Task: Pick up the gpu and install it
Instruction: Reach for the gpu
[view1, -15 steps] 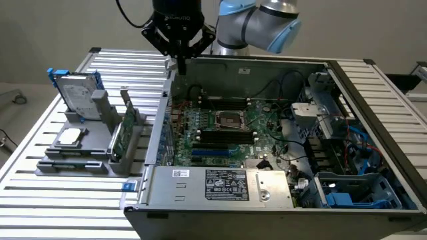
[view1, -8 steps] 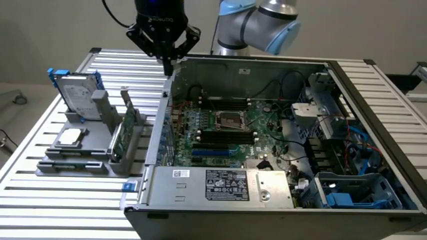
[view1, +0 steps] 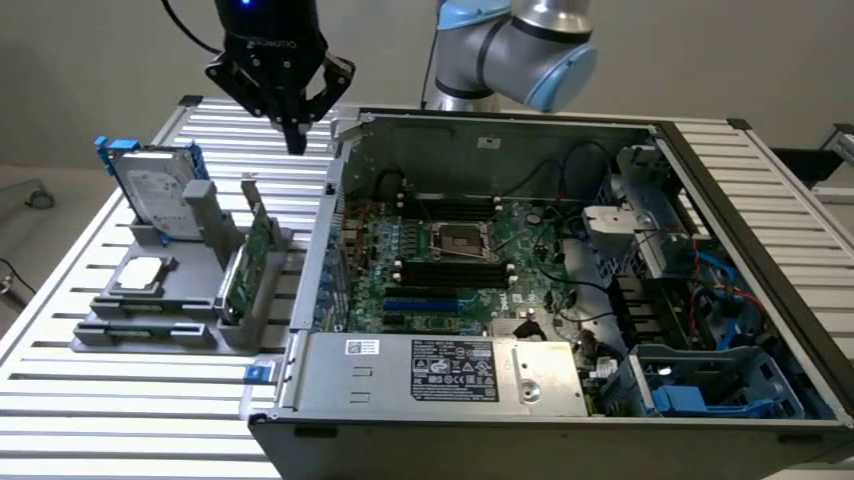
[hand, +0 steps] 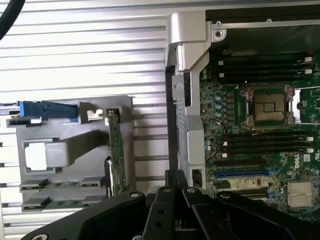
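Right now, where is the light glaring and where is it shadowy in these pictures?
Exterior view: the slatted table glares white on that view's left, the computer case is dim inside, and the end effector is a dark shape. Wrist view: the table's slats wash out bright, and the end effector sits in shadow.

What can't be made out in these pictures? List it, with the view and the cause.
- Thin green gpu card, exterior view: one face is turned away, and the grey holder covers its lower edge.
- Same card, wrist view: seen edge-on; the black gripper covers one end.
- Silver hard drive with blue frame, exterior view: label print too small to read.
- Green motherboard, wrist view: cut off by the picture's edge.
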